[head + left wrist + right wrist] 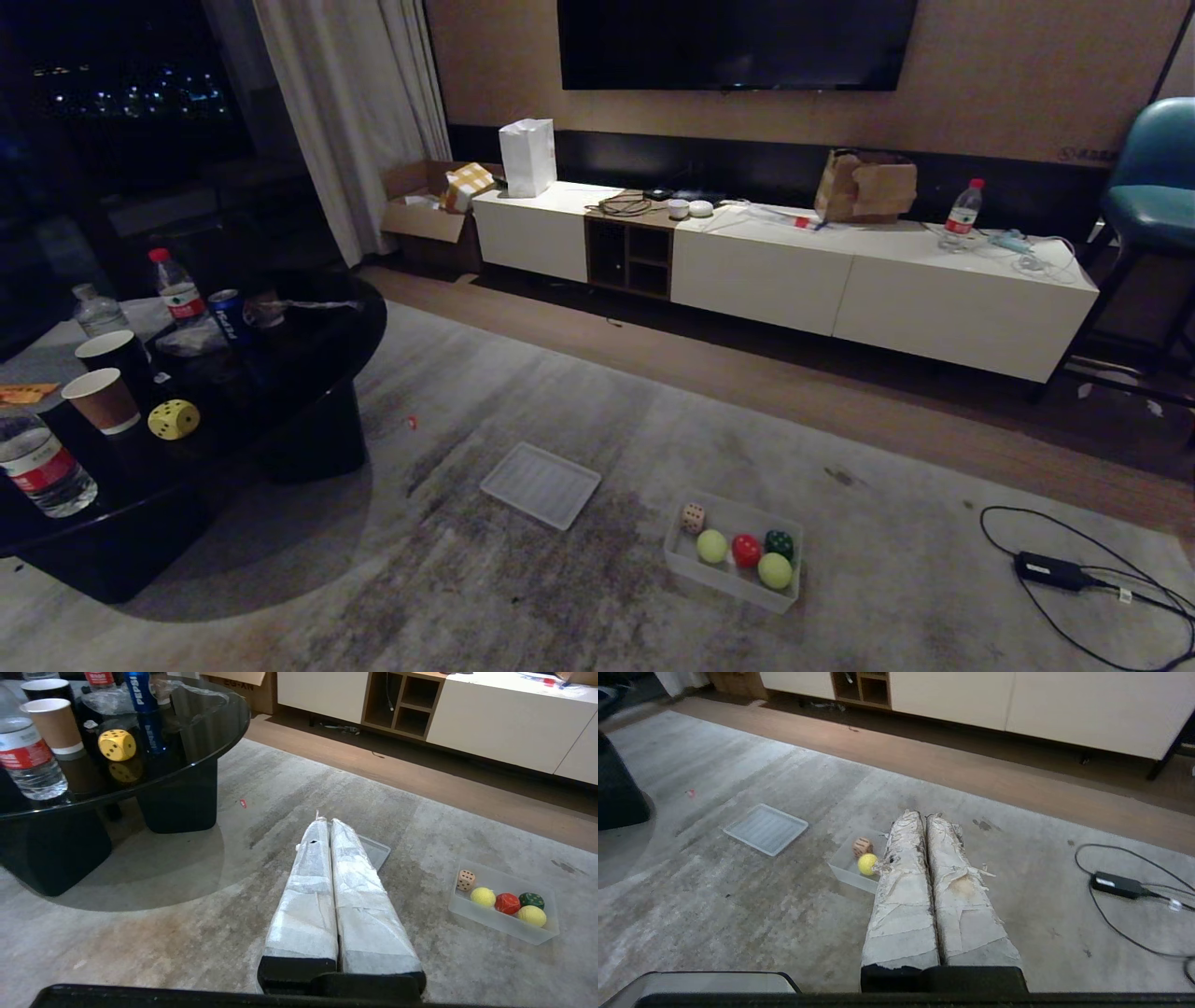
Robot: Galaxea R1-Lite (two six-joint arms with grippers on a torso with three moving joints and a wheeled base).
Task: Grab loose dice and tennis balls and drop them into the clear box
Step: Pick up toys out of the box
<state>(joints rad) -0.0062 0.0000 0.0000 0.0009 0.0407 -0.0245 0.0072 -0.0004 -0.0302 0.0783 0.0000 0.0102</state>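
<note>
The box (686, 571) sits on the rug (523, 597), holding three dice (693, 519) and two balls (712, 546). The lid (541, 484) lies on the rug just left of the box. Farther left stands the table (308, 373), bearing a fourth die (174, 419) beside cups (103, 399) and bottles (42, 467).

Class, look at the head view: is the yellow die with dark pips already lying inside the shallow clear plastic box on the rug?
No: the yellow die with dark pips sits on the dark round table, apart from the shallow clear plastic box.
</note>
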